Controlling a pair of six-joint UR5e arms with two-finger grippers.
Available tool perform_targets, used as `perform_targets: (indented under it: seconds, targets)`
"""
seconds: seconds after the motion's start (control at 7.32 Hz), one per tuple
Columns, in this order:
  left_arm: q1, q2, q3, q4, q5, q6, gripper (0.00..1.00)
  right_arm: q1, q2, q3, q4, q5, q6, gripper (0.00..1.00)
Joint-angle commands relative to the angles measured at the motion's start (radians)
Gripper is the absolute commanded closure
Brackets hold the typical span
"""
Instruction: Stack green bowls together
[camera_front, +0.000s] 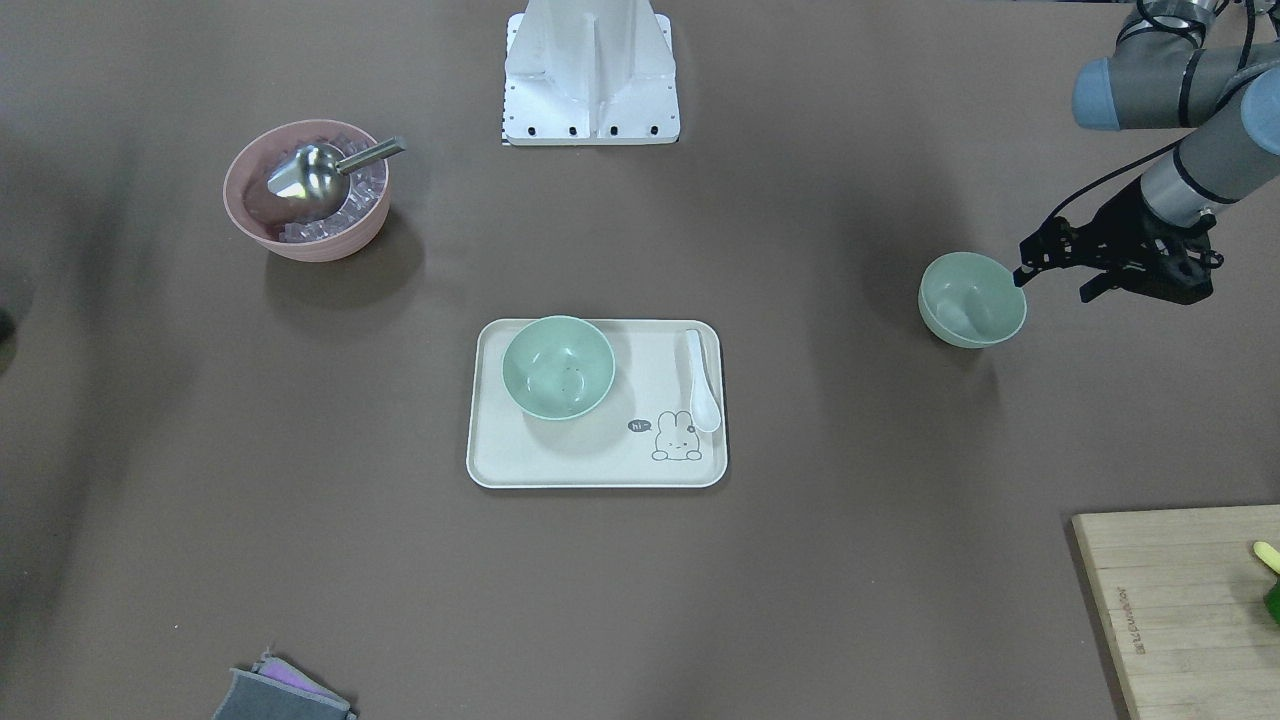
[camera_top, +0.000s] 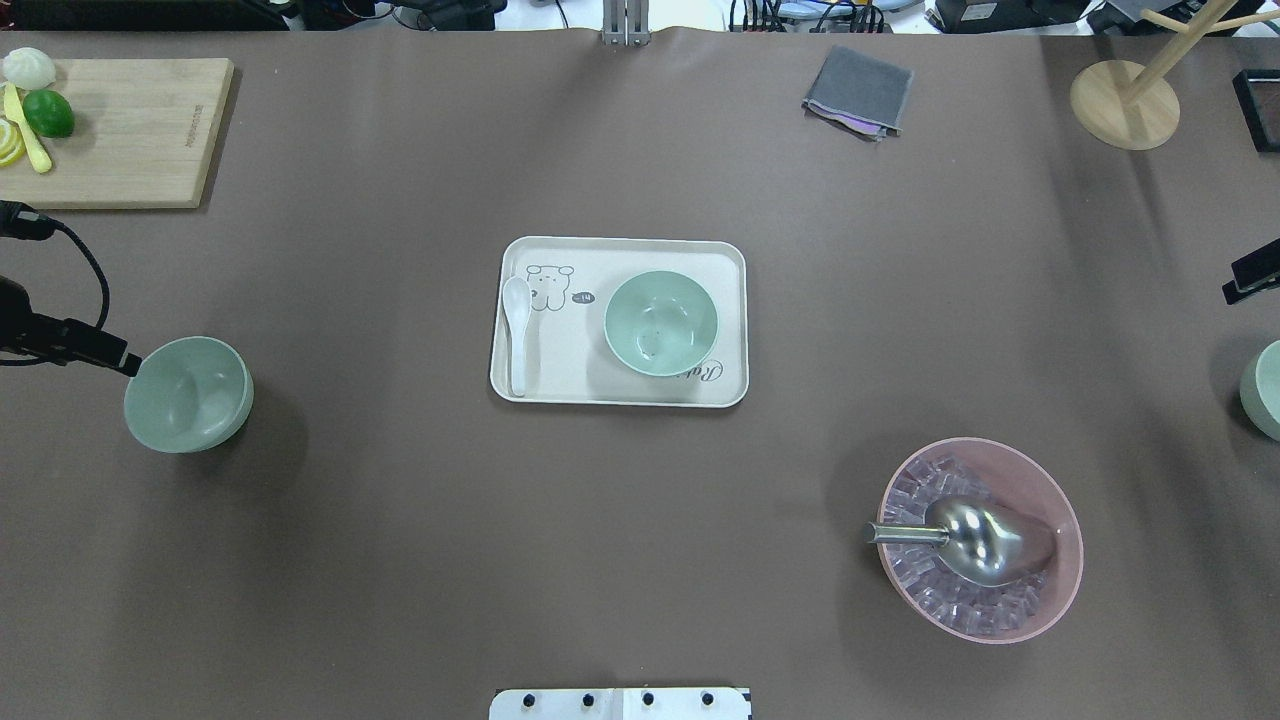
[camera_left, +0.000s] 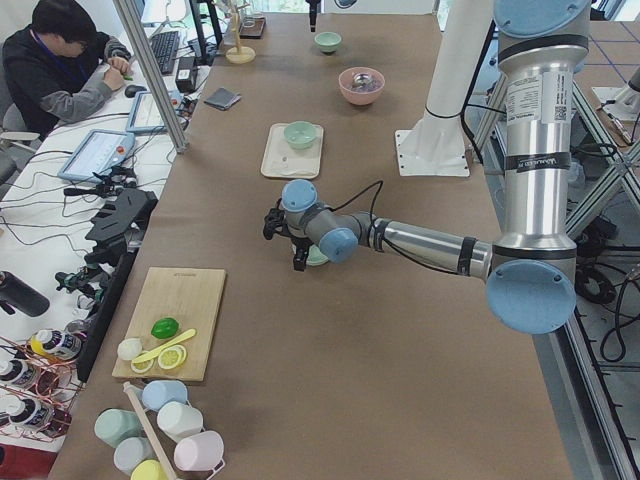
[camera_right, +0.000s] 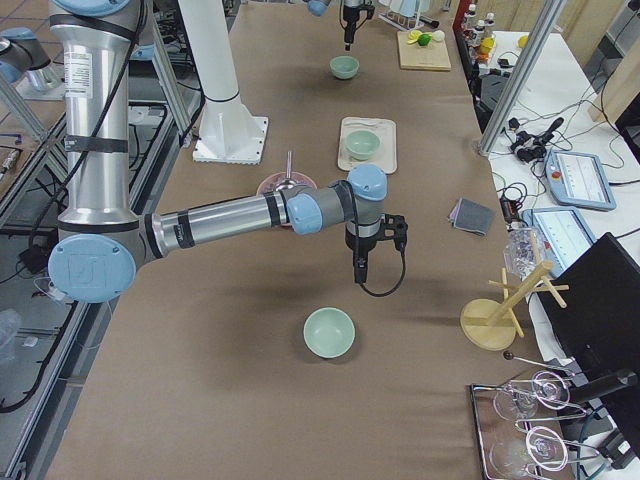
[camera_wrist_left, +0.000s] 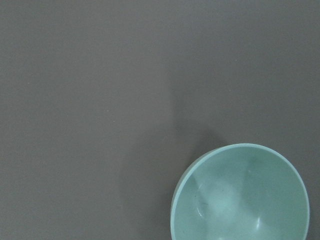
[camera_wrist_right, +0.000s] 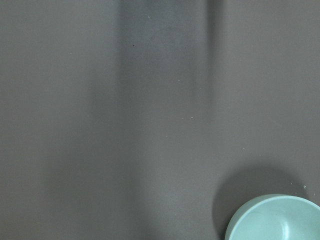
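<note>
Sitting apart, the first green bowl (camera_front: 558, 367) rests in the tray (camera_front: 600, 470), the second green bowl (camera_front: 972, 298) on the table (camera_front: 800, 560) at the robot's left, the third green bowl (camera_right: 329, 332) far right. The left gripper (camera_front: 1050, 287) gapes empty (one fingertip (camera_front: 1021, 274) at the second bowl's rim); the right gripper (camera_right: 360, 272) stands wide open.

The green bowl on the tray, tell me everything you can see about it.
The green bowl is small, round and deep, pale mint, smooth and matte like plastic. It stands upright, open side up, empty, with a clean bottom. It rests on the cream tray, covering part of the printed lettering. The white spoon lies apart at the tray's other side; nothing else touches the bowl.
</note>
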Motion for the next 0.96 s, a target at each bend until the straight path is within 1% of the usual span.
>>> perform_targets:
  seconds: [0.0,0.27,0.55,0.82]
  targets:
    - [0.027,-0.001,0.012,-0.034,0.024,-0.02,0.19,-0.005,-0.001,-0.001,0.002,-0.002,0.002,0.0]
    - [0.035,-0.01,0.03,-0.036,0.025,-0.019,0.2,-0.005,-0.002,-0.001,0.004,-0.002,0.001,0.0]
    - [0.04,-0.04,0.068,-0.036,0.025,-0.019,0.2,-0.007,-0.004,-0.001,0.004,-0.002,0.001,0.0]
    - [0.047,-0.044,0.078,-0.036,0.025,-0.016,0.2,-0.008,-0.004,-0.001,0.004,-0.002,0.001,0.0]
